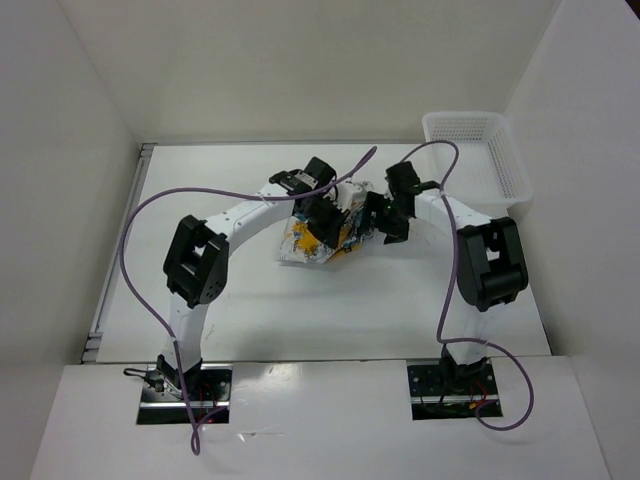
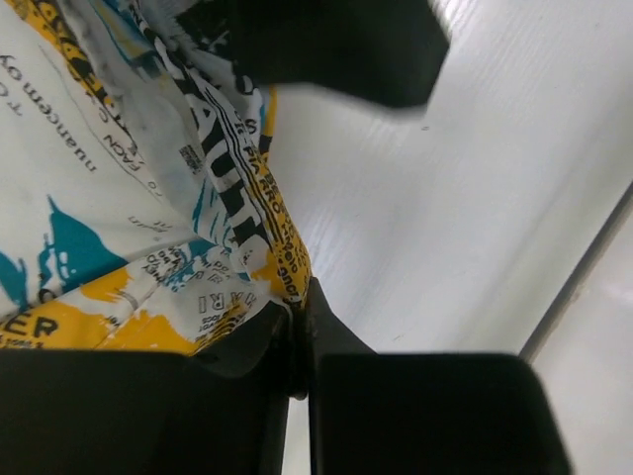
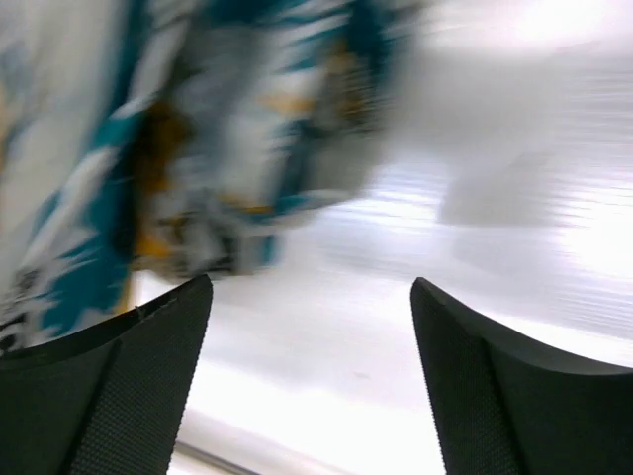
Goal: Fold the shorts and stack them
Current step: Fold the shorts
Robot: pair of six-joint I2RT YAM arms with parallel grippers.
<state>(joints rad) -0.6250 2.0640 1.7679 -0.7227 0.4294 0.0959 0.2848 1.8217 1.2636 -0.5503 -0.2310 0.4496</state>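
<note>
The shorts (image 1: pixel 308 243) lie bunched in the middle of the table, white with yellow, teal and black print. My left gripper (image 1: pixel 327 222) hangs over their right side. In the left wrist view its jaws (image 2: pixel 300 297) are shut on a yellow hem of the shorts (image 2: pixel 129 198), and the cloth spreads up and to the left. My right gripper (image 1: pixel 373 224) is just right of the shorts. Seen from the right wrist, it (image 3: pixel 312 287) stands open with only bare table between its fingers. The shorts (image 3: pixel 198 129) are blurred at the upper left, beyond the left fingertip.
A white mesh basket (image 1: pixel 465 117) stands at the back right corner of the table. White walls close in the table on three sides. A black part of the other arm (image 2: pixel 336 49) shows near the cloth in the left wrist view. Purple cables loop over both arms.
</note>
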